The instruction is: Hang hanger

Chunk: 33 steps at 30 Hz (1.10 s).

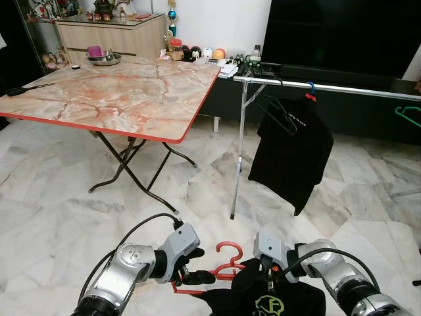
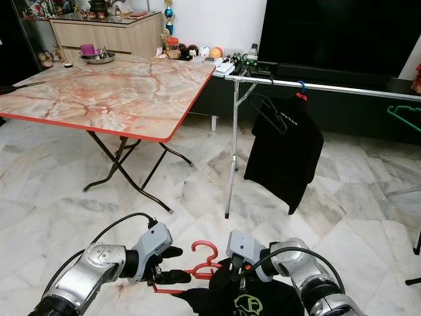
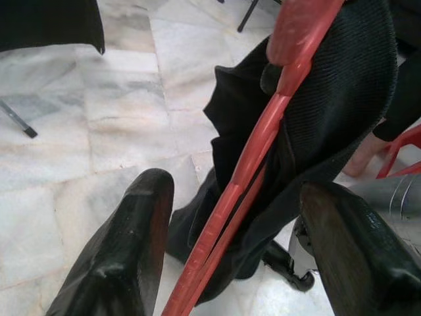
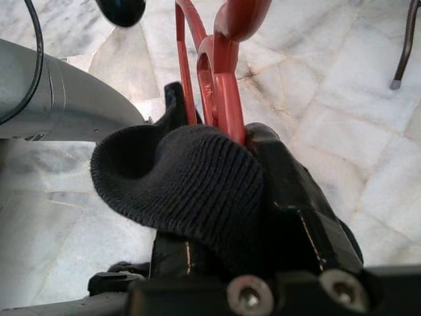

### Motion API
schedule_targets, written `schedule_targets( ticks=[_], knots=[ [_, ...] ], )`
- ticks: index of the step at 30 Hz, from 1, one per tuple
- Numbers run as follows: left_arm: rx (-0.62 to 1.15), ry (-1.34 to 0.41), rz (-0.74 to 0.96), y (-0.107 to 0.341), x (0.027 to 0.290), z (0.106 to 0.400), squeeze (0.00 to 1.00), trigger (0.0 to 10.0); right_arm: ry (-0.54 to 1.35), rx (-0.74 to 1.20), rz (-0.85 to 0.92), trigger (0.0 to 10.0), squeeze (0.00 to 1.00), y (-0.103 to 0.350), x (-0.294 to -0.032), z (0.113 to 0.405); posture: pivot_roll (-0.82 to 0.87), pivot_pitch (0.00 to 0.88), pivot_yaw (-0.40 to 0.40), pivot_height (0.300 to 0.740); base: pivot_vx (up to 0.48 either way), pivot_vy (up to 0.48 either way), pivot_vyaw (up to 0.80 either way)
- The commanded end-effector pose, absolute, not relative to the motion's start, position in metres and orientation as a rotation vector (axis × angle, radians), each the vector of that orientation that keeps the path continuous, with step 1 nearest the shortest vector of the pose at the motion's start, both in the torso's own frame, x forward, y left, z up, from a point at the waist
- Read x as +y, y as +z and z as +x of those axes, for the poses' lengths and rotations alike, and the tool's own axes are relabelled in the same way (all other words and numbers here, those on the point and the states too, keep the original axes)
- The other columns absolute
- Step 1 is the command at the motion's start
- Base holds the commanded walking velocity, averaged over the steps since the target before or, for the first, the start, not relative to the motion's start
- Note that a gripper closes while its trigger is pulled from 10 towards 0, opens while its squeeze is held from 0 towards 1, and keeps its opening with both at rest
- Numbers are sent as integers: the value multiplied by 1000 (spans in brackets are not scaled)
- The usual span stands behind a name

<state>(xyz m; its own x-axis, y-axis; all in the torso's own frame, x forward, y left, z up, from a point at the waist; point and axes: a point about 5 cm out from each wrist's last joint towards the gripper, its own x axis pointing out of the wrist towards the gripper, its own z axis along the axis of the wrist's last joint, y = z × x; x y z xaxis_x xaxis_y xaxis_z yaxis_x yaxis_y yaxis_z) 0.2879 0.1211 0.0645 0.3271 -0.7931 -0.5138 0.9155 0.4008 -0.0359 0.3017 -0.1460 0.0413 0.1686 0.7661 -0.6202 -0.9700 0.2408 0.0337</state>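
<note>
At six o'clock in the head view, low over the floor (image 1: 59,217), a red hanger (image 1: 223,266) carrying a black shirt (image 1: 263,299) sits between both grippers. The right gripper (image 1: 268,275) is clamped on its neck and the shirt collar. The left gripper (image 1: 191,275) is spread, its fingers (image 3: 125,250) straddling the hanger's arm. The rack (image 1: 329,85) stands at one o'clock.

White marble floor (image 1: 59,210), folding marble-patterned surface (image 1: 125,89) with red edge standing on it, metal bowl (image 1: 104,58) at its far corner, black utensil (image 1: 26,89) near its left edge, metal clothes rack (image 1: 240,141) beside it
</note>
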Motion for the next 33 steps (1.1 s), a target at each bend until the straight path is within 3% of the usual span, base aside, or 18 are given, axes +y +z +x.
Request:
schedule_targets(
  ticks=[1,25,26,28,29,33],
  knots=[
    [516,-1166,306,63,117,288,0,10000,1295,549,-425,10000,0,50,-142,308,178,0,-64,740,0,0,0],
    [565,-1173,268,51,104,290,0,10000,1392,458,-393,10000,0,62,-129,311,174,0,-53,740,0,0,0],
    [571,-1173,269,50,105,290,0,3451,1396,454,-386,10000,0,63,-130,311,170,0,-51,740,0,0,0],
    [572,-1175,264,50,105,290,0,3451,1397,451,-386,10000,0,63,-131,311,168,0,-50,740,0,0,0],
    [573,-1175,260,49,104,290,0,0,1398,448,-380,10000,0,64,-131,311,167,0,-50,740,0,0,0],
    [579,-1180,239,47,103,289,0,0,1408,429,-348,10000,0,67,-131,311,164,5,-48,740,0,0,0]
  ],
)
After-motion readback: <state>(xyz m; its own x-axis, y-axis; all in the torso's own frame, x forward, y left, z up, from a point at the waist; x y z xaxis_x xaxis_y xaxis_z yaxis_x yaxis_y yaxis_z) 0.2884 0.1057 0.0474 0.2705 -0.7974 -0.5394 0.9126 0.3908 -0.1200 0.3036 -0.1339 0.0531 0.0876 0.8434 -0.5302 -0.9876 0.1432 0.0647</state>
